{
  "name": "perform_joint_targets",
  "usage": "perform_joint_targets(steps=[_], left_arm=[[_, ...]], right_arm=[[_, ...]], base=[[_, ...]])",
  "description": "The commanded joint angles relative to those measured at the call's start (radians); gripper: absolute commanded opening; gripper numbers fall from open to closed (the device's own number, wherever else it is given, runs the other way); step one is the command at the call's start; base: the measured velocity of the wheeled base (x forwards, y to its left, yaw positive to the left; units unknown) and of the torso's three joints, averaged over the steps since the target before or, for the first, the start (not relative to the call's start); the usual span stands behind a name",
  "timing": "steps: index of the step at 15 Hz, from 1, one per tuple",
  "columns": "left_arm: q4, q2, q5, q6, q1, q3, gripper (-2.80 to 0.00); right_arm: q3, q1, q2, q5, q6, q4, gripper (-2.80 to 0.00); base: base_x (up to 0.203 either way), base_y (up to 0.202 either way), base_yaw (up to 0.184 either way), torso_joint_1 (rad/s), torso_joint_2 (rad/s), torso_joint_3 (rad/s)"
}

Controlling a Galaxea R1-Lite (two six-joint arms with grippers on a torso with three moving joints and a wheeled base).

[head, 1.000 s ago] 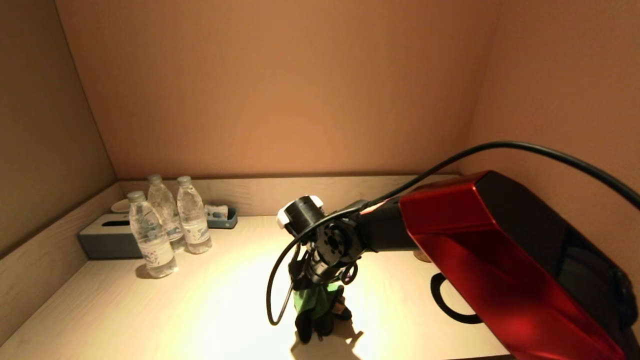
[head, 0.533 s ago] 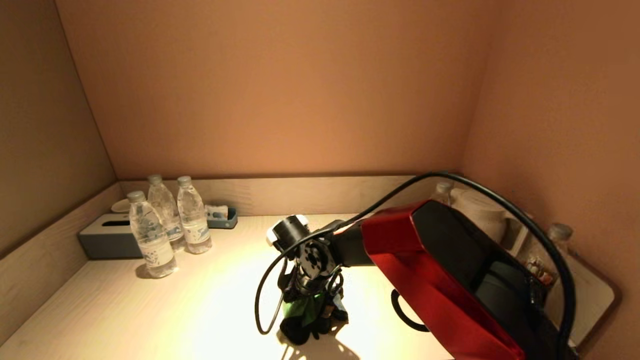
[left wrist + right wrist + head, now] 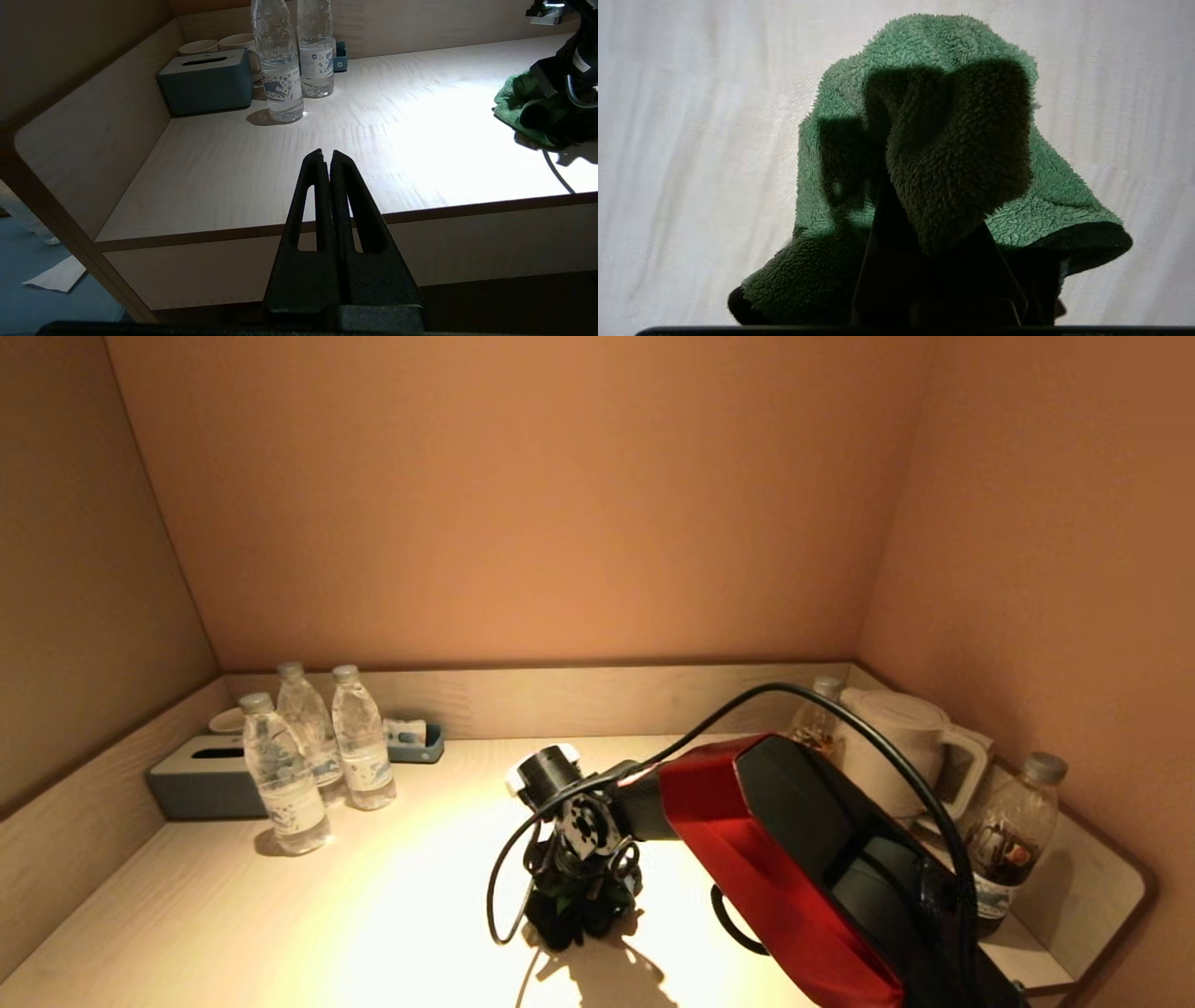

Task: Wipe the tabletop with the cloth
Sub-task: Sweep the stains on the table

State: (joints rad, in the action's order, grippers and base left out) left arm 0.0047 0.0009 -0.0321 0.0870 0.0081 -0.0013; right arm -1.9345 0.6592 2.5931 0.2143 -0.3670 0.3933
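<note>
Green cloth on pale wood

The fleecy cloth (image 3: 943, 154) is green with a dark brown-grey side and black edging; the tabletop (image 3: 280, 905) is light, fine-grained wood. The right arm's shell (image 3: 747, 840) is glossy red and black, the tissue box (image 3: 205, 79) slate blue, the kettle (image 3: 896, 747) cream.

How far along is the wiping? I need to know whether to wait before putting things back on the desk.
Done: the green cloth is already picked up, clamped in the right gripper. In hand: it is pressed on the tabletop near the middle front, so wiping is under way. Left: no visible marks show how much surface is covered, so that is unclear. The left gripper is shut, parked off the front edge.
</note>
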Motion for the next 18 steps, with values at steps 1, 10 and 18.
perform_joint_targets(steps=[1, 10, 18], left_arm=[[0.0, 0.001, 0.0, 0.002, 0.0, 0.0, -2.8], [0.0, 0.001, 0.0, 0.002, -0.002, 0.0, -2.8], [0.0, 0.001, 0.0, 0.0, -0.002, 0.0, -2.8]], right_arm=[[0.002, -0.089, 0.021, 0.044, -0.014, 0.008, -2.8], [0.23, -0.16, -0.134, 0.053, -0.048, 0.026, -2.8], [0.324, -0.015, -0.189, 0.025, -0.049, 0.022, -2.8]], base=[[0.0, 0.0, 0.0, 0.0, 0.0, 0.0], [0.0, 0.0, 0.0, 0.0, 0.0, 0.0], [0.0, 0.0, 0.0, 0.0, 0.0, 0.0]])
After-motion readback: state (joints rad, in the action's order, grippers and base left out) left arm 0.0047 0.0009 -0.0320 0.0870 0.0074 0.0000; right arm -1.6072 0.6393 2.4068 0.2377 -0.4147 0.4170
